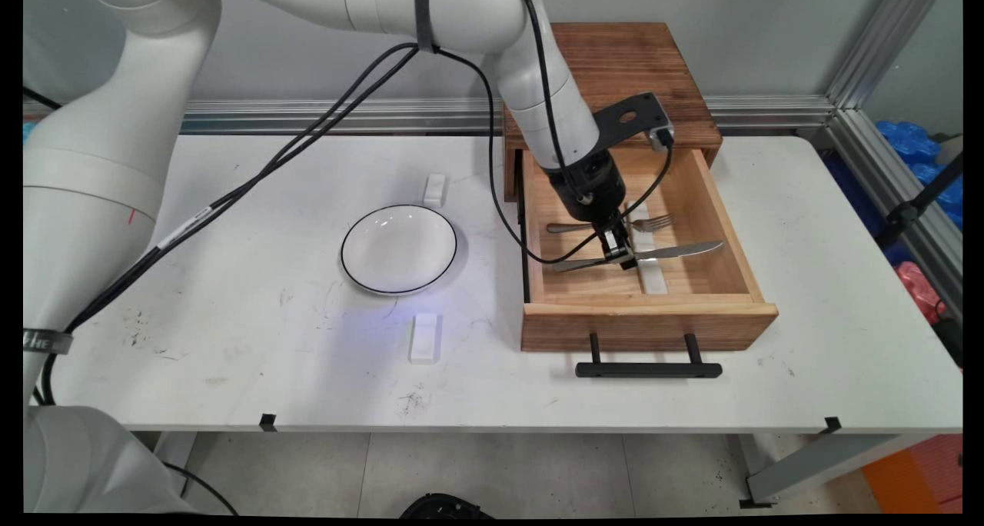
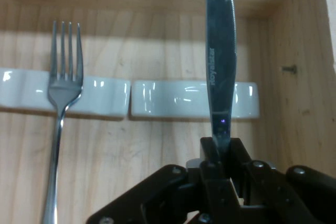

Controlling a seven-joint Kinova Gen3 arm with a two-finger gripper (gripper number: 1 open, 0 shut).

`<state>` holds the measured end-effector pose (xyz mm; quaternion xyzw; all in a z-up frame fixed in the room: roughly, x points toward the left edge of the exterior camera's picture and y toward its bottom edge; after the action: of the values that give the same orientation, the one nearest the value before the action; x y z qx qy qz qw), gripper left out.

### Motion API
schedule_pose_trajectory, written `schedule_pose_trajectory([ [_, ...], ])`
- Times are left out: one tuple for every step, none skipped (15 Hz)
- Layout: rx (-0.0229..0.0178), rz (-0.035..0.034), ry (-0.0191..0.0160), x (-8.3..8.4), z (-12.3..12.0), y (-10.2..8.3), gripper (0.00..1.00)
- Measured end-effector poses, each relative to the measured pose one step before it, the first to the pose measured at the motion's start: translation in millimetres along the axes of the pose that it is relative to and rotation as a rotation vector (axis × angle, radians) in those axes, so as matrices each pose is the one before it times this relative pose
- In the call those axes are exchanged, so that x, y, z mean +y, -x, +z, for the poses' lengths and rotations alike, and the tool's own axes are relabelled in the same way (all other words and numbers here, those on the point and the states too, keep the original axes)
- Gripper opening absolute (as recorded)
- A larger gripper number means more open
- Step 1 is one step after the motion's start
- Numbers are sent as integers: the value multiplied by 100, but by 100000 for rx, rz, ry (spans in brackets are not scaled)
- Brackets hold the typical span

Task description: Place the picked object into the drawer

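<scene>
Only in the main view: white plate on worktop; only in the hand view: lettering on table knife. Reaching steeply down into open wooden drawer; gripper clamped tight on the knife, fork alongside.

White desk, scuffed with dark marks near front edge. Plate, white with thin black rim, left of centre. Small white rest just behind plate, toward back edge; second white rest in front of plate, toward front edge. Wooden drawer box at back edge, right of centre; its drawer pulled open toward front edge, black handle over desk.
</scene>
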<state>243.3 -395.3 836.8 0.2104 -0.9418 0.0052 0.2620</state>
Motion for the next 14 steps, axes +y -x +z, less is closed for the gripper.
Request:
schedule_pose_trajectory([
  [-195, -24, 36, 28, -41, 82, 0],
  [-180, -25, 74, 38, -42, 103, 0],
  [-147, -3, 51, 24, -12, 77, 0],
  [-161, -2, 67, 21, 4, 89, 0],
  [-78, 75, 54, 18, 9, 64, 0],
  [-34, 123, 85, 20, 25, 51, 0],
  [-32, 144, 110, 16, 50, 54, 0],
  [2, 203, 173, 27, 71, 67, 0],
  [10, 161, 125, 21, 63, 39, 0],
  [50, 184, 113, 11, 74, 33, 0],
  [88, 231, 112, -5, 69, 16, 0],
  [159, 273, 109, -16, 90, 1, 0],
  [122, 385, 99, -23, 111, 8, 0],
  [135, 344, 94, -39, 125, 14, 0],
])
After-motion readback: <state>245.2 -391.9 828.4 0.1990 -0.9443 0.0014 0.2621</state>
